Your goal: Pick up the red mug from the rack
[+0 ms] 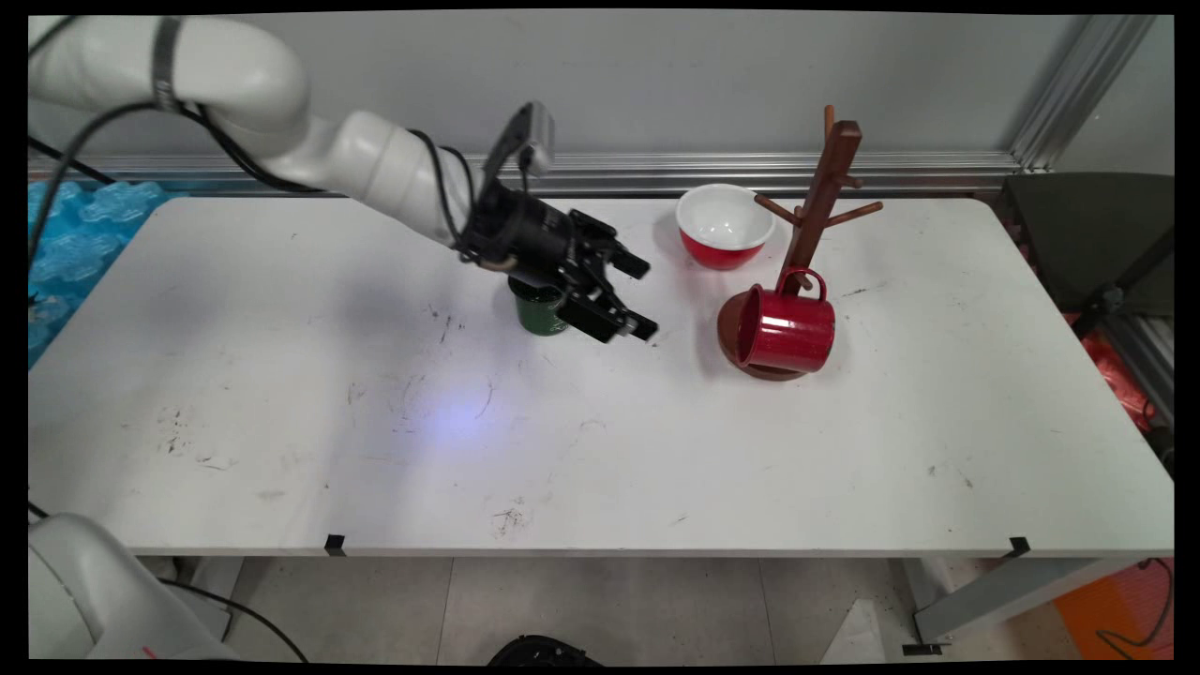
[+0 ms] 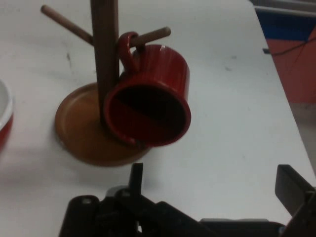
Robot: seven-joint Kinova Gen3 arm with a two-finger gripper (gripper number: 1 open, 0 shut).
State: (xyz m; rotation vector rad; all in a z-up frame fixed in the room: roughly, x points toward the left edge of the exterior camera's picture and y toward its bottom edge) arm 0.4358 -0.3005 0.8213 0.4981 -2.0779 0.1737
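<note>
White table (image 1: pixel 281 422) fills most of frame. Wooden mug tree (image 1: pixel 814 202) stands right of centre, its post upright; red mug (image 1: pixel 786 328) hangs by its handle on a low peg, mouth facing left toward the gripper (image 1: pixel 640 297). Gripper sits at frame centre, jaws spread wide, nothing held, pointing right at the mug (clear gap between them). Green cup (image 1: pixel 539 309) just behind it, partly hidden. Red bowl (image 1: pixel 724 225), white inside, sits upper centre-right beside the tree.
</note>
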